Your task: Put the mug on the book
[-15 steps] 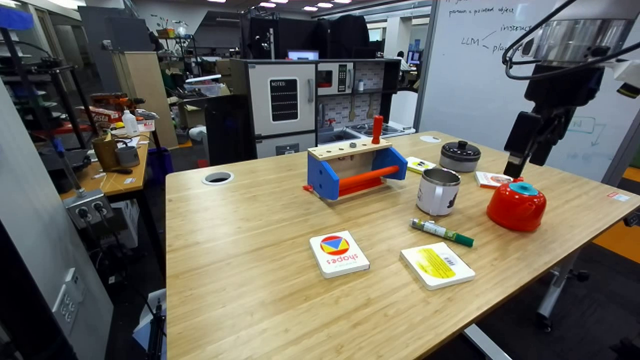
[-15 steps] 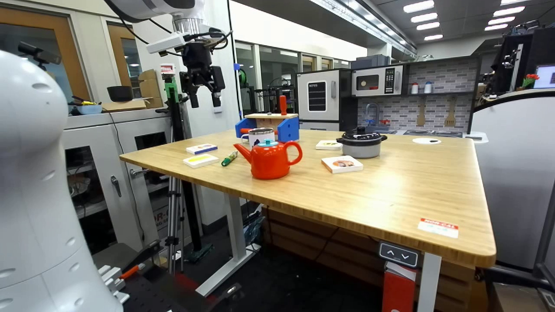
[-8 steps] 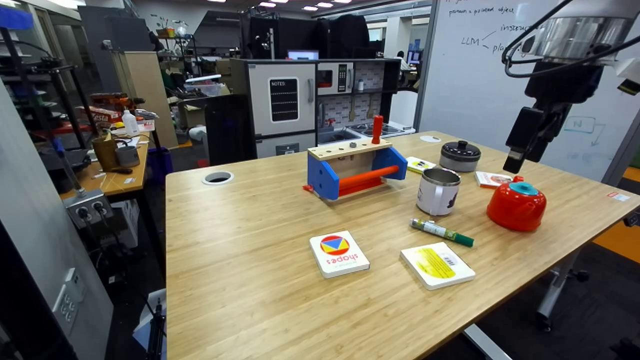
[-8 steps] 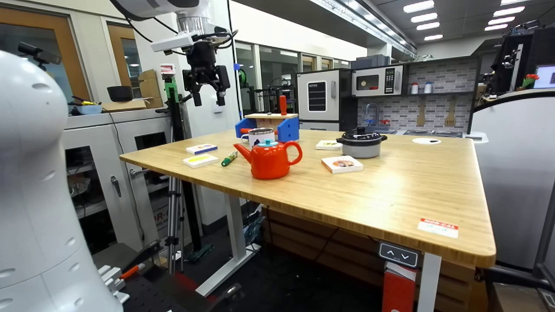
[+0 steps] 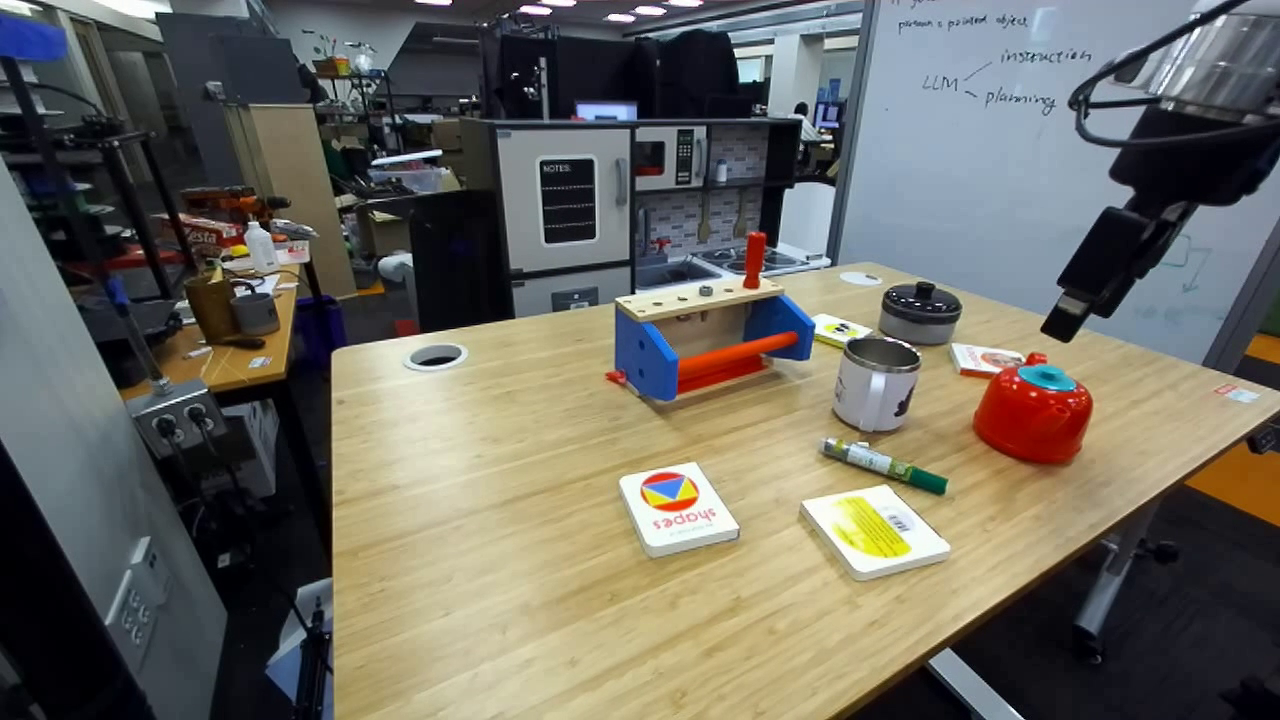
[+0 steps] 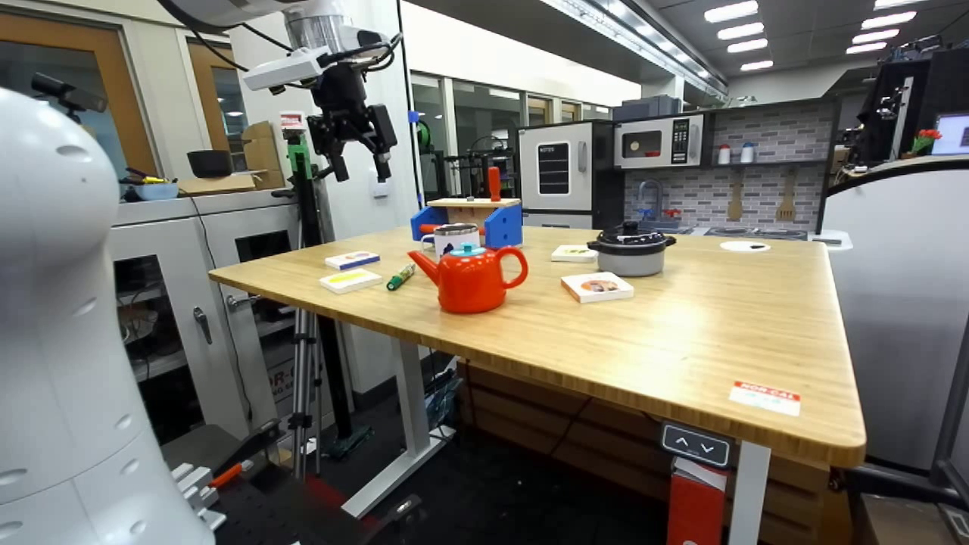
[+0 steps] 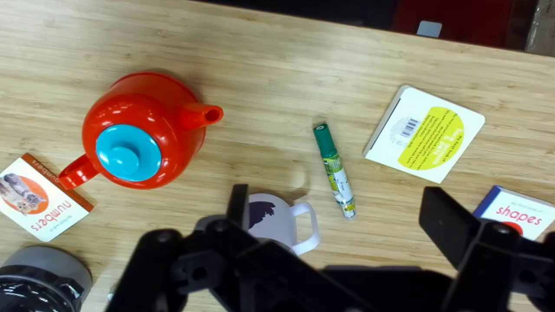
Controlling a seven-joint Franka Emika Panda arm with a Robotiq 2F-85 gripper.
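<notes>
The mug (image 5: pixel 858 392) is white with a dark print, a bare metal rim and a side handle. It stands upright on the table, and the teapot partly hides it in an exterior view (image 6: pixel 456 238). The book (image 5: pixel 678 510) is thin, white and square, with a round red, yellow and blue picture. It lies flat, apart from the mug, and shows at the right edge of the wrist view (image 7: pixel 518 212). My gripper (image 6: pixel 362 174) is open and empty, high above the table. In the wrist view, its left finger covers part of the mug (image 7: pixel 277 225).
A red teapot (image 5: pixel 1035 412), a green marker (image 5: pixel 885 465) and a white book with a yellow picture (image 5: pixel 875 532) are near the mug. A toy workbench (image 5: pixel 650 350) stands behind it. A lidded pot (image 6: pixel 630 261) and two more books lie farther along the table (image 6: pixel 719 318).
My gripper has tilted and shifted, moving to the right and slightly up in an exterior view. It stays open. The mug, the books and the other objects have not moved.
</notes>
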